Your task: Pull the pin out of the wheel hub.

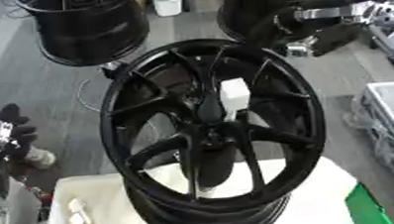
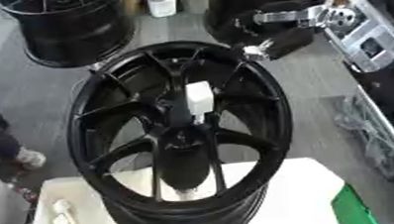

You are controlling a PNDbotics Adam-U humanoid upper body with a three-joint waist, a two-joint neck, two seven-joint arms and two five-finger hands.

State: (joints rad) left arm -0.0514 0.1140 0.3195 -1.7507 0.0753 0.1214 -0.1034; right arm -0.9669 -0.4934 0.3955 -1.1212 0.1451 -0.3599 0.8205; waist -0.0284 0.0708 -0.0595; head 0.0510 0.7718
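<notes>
Grey workshop floor behind; white surface (image 1: 328,194) carries the black wheel hub (image 1: 210,128) lying flat, spokes facing the camera. White pin (image 2: 199,99) sits near centre. Right hand (image 2: 268,29) hovers at the top rim; fingers' state unclear. Left hand unseen.

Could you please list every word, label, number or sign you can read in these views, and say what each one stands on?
No text can be read in either view.
The black wheel shows no legible marking on its spokes or hub.
The white pin at the hub looks blank.
The white container at the far edge shows no readable label.
The green object at the white table's near corner bears no visible writing.
</notes>
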